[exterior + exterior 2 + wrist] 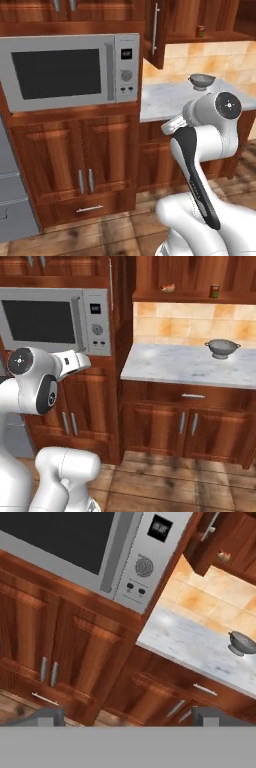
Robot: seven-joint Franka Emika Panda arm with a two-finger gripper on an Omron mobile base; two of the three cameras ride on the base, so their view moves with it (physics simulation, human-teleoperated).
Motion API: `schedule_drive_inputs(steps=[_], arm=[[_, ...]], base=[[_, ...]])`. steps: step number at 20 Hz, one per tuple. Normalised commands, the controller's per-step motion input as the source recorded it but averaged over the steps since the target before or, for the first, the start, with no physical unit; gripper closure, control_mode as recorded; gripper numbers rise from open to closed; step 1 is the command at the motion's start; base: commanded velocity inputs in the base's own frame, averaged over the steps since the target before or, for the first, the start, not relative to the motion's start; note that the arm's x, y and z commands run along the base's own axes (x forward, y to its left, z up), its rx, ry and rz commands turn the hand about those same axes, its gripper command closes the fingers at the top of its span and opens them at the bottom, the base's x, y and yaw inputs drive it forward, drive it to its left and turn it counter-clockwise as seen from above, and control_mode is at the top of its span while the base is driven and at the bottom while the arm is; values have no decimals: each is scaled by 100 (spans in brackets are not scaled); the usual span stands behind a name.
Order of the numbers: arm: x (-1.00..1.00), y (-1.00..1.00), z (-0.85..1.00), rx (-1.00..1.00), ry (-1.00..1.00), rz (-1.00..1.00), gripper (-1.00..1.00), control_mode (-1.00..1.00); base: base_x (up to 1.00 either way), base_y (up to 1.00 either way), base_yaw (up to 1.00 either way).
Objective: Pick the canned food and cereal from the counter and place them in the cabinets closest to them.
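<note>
The can (214, 291) already stands on the open cabinet shelf (190, 296) above the desk (175, 363), near the colander (222, 348). The tool (129, 716) hangs empty, fingers spread wide, facing the microwave (70, 70). The cereal step seems next: the base likely must drive to find the box.

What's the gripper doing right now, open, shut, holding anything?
Gripper: open, jaws spread wide, nothing between them; it faces the lower cabinet doors under the microwave.
</note>
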Motion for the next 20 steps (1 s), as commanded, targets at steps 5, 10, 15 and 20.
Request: schedule_drive_inputs(steps=[5,10,15,20], arm=[[0,0,0,0,0,0,-100,100],[0,0,0,0,0,0,-100,100],[0,0,0,0,0,0,-100,100],[0,0,0,0,0,0,-100,100]], base=[[-36,84,-3],[-36,84,-3],[-35,86,-4],[-35,86,-4]])
